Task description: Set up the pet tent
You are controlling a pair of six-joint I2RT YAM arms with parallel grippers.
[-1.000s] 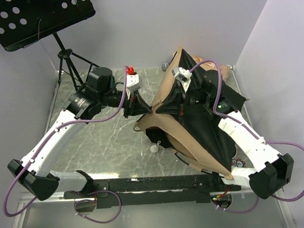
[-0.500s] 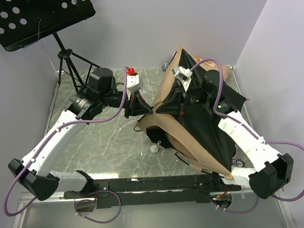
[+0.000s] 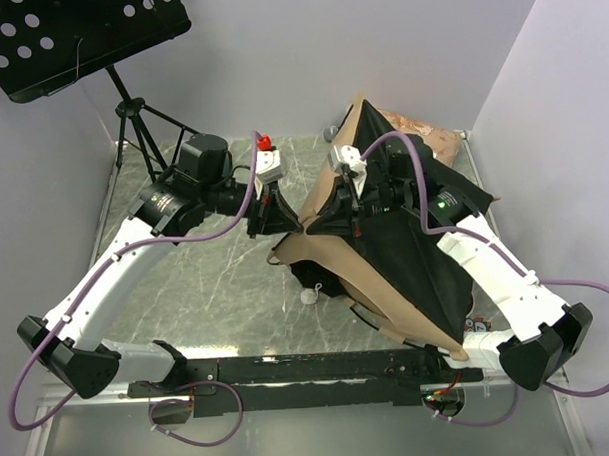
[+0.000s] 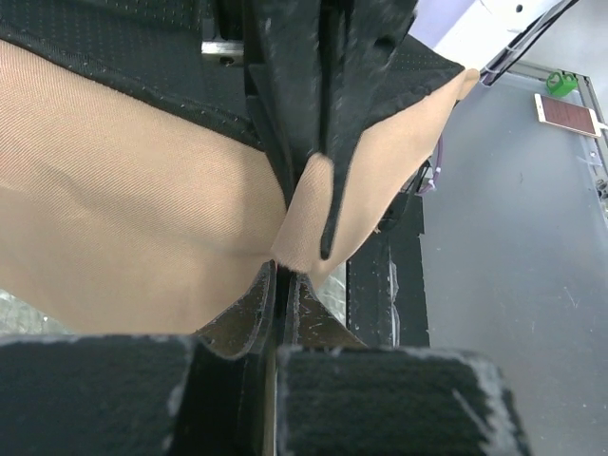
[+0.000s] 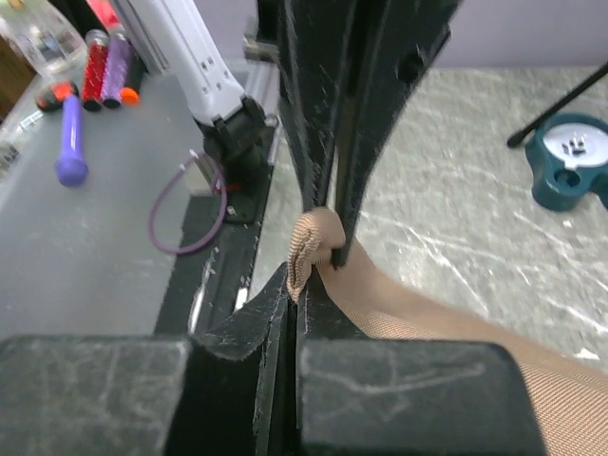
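Right, both pincers are clenched on the pet tent (image 3: pixel 406 274); left gripper (image 3: pixel 274 211) has a fold of the tan skirt nipped at the tent's left corner, right gripper (image 3: pixel 356 201) has a bunched tan edge clamped just beside it, up near the peak; the wrist views show cloth caught in the shut jaws on each side.

The tent sits on the right half of the table (image 3: pixel 207 291), half-raised and leaning, with its black base panel (image 3: pixel 415 254) turned up to the overhead camera and its near corner down by the right arm's base; a white pom-pom (image 3: pixel 308 297) rests on the table at its left edge.

My read on the hold: two grips close together at the high end let the arms pull the cloth apart and tip the frame upright; not yet standing, doorway visible as a dark opening below the grippers, so early-to-mid task.

Materials: tan part is a fine woven twill, soft, creases readily (image 4: pixel 142 218); base panel is a dotted black mesh-like fabric, stiffer; the whole is a rough pyramid; poles probably run inside the seams, but I can't make them out.

Plush cushion (image 3: pixel 421 134) behind the tent at the far wall; teal pet bowl (image 5: pixel 570 157) well apart.
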